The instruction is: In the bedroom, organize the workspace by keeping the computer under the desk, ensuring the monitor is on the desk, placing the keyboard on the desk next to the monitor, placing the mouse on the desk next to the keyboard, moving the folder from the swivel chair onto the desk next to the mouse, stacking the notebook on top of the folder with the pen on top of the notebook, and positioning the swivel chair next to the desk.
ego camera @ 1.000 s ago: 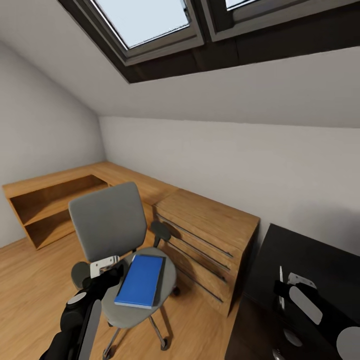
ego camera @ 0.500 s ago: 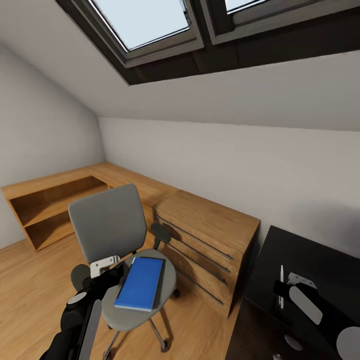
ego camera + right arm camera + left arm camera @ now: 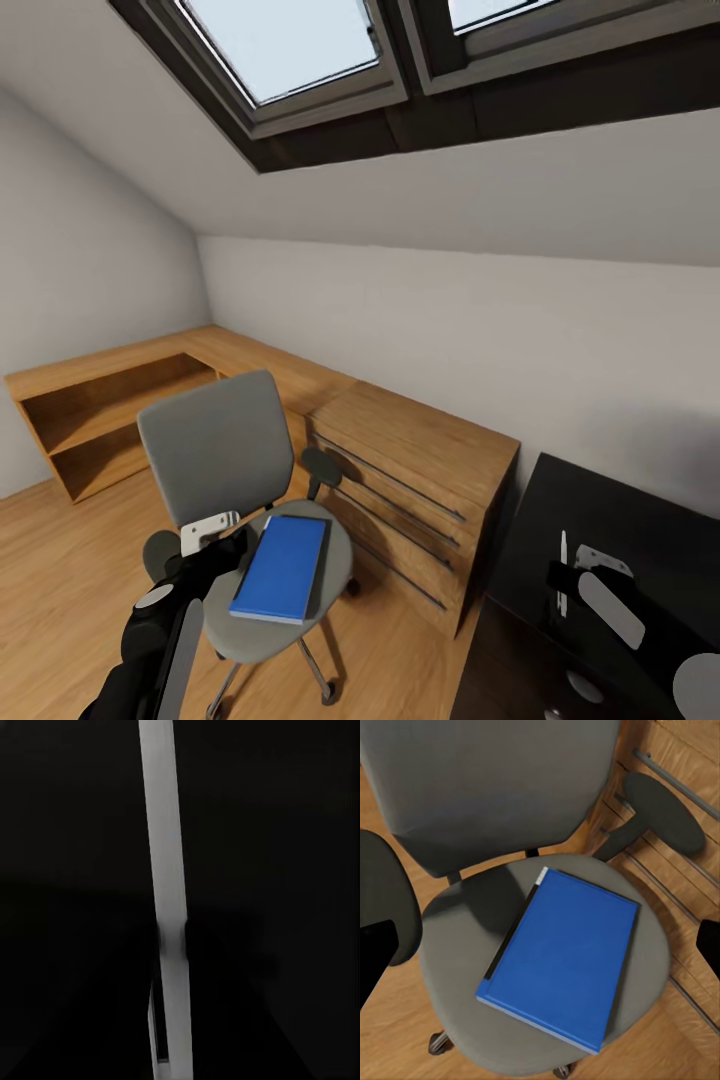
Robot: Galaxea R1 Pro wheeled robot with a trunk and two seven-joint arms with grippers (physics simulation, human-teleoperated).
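- Swivel chair [image 3: 225, 470]: grey back and seat, black armrests, chrome base on casters; stands on the wood floor [image 3: 60, 560] just in front of the light wooden dresser [image 3: 415, 470].
- Folder [image 3: 283, 566]: blue, flat on the chair seat. My left wrist view adds what my head view lacks: a dark spine strip along one long edge and a pale corner at its end, with a thin lower layer showing under the cover.
- My left gripper [image 3: 212, 533]: seen from the head, it hangs over the near-left edge of the seat, just beside the folder. In the wrist view my two dark fingertips [image 3: 375, 952] sit at opposite edges of the picture, spread wide with nothing between them; the folder lies in the gap below, untouched.
- Desk [image 3: 640, 520]: glossy black top at my right, next to the dresser.
- Pen [image 3: 562, 575]: thin pale stick lying on the desk, between my right gripper's fingertips. My right wrist view shows it close, as a long white strip across black.
- Right gripper: I cannot tell how far its fingers are parted.
- Skylight [image 3: 300, 50]: dark-framed, set in the sloped ceiling.
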